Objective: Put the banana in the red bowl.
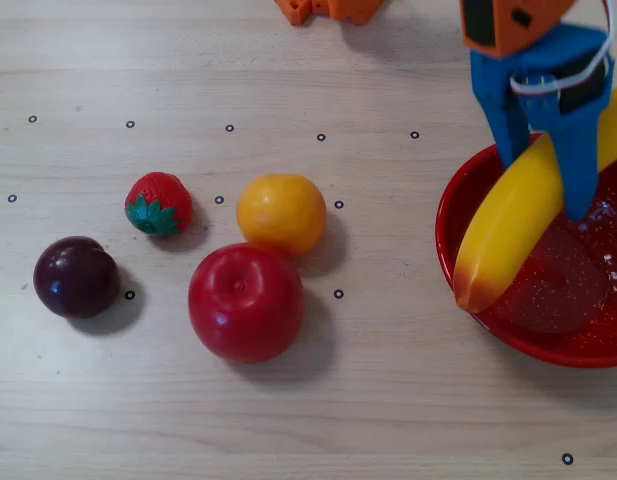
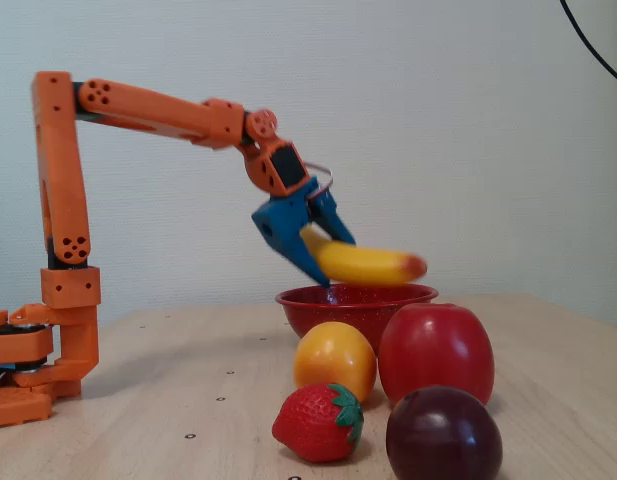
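The yellow banana [image 1: 513,225] with a reddish-orange tip is held in the air over the red bowl [image 1: 468,300], tip toward the bowl's near-left rim in the overhead view. My blue gripper [image 1: 545,185] is shut on the banana near its middle. In the fixed view the banana [image 2: 368,264] hangs just above the bowl's rim [image 2: 318,298], level, with the gripper [image 2: 323,262] clasping its left end. The banana's stem end is hidden behind the fingers.
On the wooden table left of the bowl lie a red apple [image 1: 246,302], an orange fruit [image 1: 281,213], a strawberry [image 1: 158,204] and a dark plum [image 1: 76,277]. The orange arm base [image 2: 38,350] stands at the left in the fixed view.
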`<move>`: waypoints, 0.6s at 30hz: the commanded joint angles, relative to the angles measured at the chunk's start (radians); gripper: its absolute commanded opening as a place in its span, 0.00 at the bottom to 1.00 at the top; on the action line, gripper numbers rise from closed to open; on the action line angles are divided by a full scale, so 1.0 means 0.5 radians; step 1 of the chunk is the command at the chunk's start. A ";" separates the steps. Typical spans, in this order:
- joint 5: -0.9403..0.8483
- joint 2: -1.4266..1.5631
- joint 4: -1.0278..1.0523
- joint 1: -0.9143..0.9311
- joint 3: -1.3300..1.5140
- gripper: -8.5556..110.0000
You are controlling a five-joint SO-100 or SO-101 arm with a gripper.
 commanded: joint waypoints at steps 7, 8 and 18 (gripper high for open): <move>0.025 0.003 -0.104 0.028 -0.083 0.37; 0.025 0.000 -0.104 0.025 -0.080 0.39; -0.117 0.067 -0.101 -0.058 -0.193 0.07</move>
